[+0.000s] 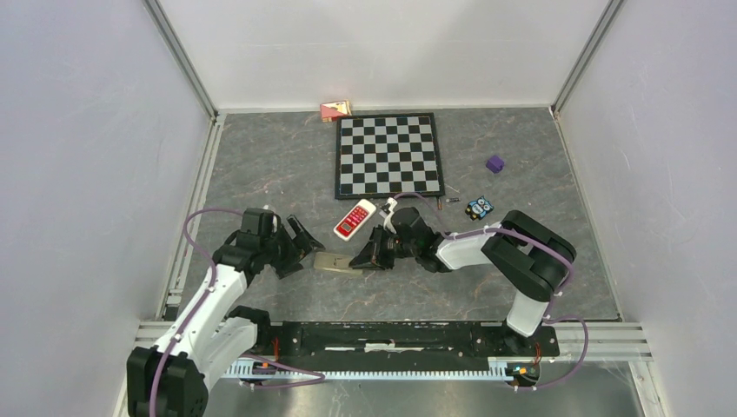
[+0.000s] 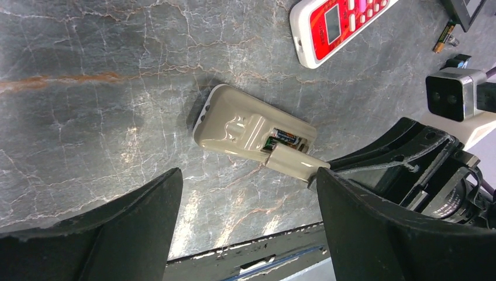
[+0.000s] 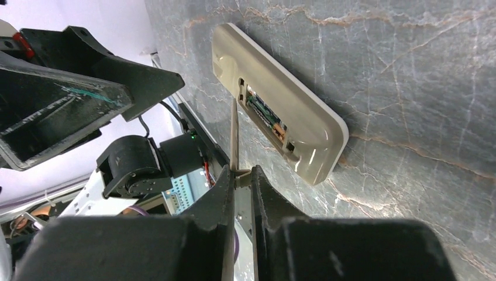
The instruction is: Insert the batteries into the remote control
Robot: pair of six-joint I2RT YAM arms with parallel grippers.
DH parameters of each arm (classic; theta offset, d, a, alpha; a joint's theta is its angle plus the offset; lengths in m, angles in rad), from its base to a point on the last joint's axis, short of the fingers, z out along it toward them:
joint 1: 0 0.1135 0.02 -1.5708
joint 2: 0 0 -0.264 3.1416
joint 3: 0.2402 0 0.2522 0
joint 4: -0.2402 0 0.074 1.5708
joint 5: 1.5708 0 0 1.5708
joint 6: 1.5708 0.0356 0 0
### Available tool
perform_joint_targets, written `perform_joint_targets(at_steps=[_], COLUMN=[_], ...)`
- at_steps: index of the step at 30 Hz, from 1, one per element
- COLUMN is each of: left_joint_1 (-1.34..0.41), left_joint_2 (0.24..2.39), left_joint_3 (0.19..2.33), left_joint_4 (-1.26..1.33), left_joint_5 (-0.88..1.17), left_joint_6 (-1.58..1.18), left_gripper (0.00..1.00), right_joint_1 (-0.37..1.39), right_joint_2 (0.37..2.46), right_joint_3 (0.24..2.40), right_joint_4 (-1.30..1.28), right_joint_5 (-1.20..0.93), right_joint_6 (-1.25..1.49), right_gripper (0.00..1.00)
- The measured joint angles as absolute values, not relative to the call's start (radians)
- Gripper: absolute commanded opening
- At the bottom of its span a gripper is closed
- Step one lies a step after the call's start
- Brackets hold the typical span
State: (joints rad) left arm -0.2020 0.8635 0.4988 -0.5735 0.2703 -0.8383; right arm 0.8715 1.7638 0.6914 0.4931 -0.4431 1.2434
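Observation:
A beige remote control (image 1: 335, 261) (image 2: 240, 126) (image 3: 304, 126) lies face down near the table's front edge, its battery bay uncovered. Dark batteries (image 2: 285, 139) (image 3: 266, 117) sit inside the bay. My right gripper (image 1: 369, 256) (image 3: 241, 172) is shut on the thin beige battery cover (image 2: 295, 164) (image 3: 233, 134). The cover's far end rests against the remote at the bay. My left gripper (image 1: 295, 248) (image 2: 248, 181) is open just left of the remote, with nothing between its fingers. A loose battery (image 2: 443, 40) (image 1: 451, 201) lies farther back on the table.
A red-and-white remote (image 1: 354, 219) (image 2: 336, 26) lies just behind the beige one. Farther back are a chessboard (image 1: 388, 155), a purple cube (image 1: 494, 163), a small blue-and-yellow item (image 1: 478, 207) and a small box (image 1: 335, 109) at the back wall.

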Motion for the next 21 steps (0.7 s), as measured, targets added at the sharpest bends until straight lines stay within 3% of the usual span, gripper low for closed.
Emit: perform_joint_targets(at_steps=[21], left_joint_1=[-0.202], left_joint_2=[0.884], left_joint_3=[0.478], left_joint_4=[-0.521], left_joint_5=[0.267], left_joint_6=[-0.823], left_gripper=[0.85], right_joint_1=[0.877], right_joint_2=[1.802], right_joint_3=[0.691], right_joint_4=[0.540], right_joint_5=[-0.402], right_joint_6=[1.343], right_gripper=[0.00])
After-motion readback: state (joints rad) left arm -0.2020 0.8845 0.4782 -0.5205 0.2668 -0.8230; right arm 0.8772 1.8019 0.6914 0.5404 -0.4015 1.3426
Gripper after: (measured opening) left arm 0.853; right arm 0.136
